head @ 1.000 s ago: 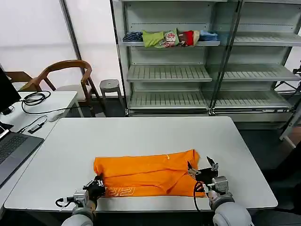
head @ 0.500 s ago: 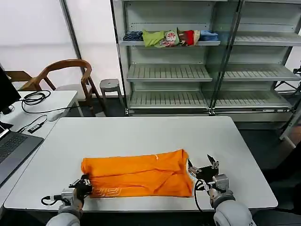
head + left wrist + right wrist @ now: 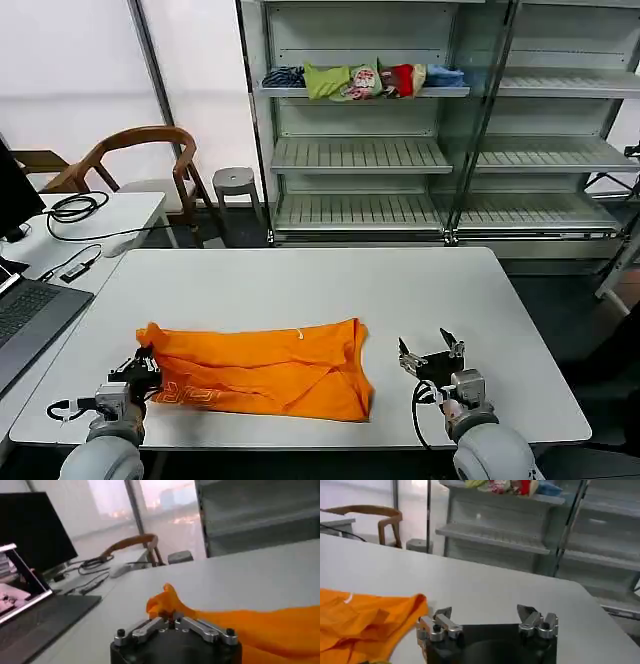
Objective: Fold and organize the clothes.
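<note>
While my left claw (image 3: 143, 367) is raised near the counter's front-left corner, I see it clenched on the left end of the orange T-shirt (image 3: 260, 368), with a small peak of cloth bunched up right at its tips. From the left wrist camera the claw (image 3: 169, 620) has its fingers drawn together on that raised fold of the shirt (image 3: 235, 625). The shirt lies as a folded band along the front edge of the white counter (image 3: 300, 285), left of the middle, with pale lettering showing on its front-left part. My right claw (image 3: 432, 352) rests near the front edge toward the right side, spread wide and holding nothing, just beside the shirt's right end but apart from it. The right wrist camera shows that claw (image 3: 484, 615) with its fingers apart over bare counter and the shirt's edge (image 3: 360, 622) next to one finger. A row of bunched garments (image 3: 362, 80) lies on a shelf behind the counter.
</note>
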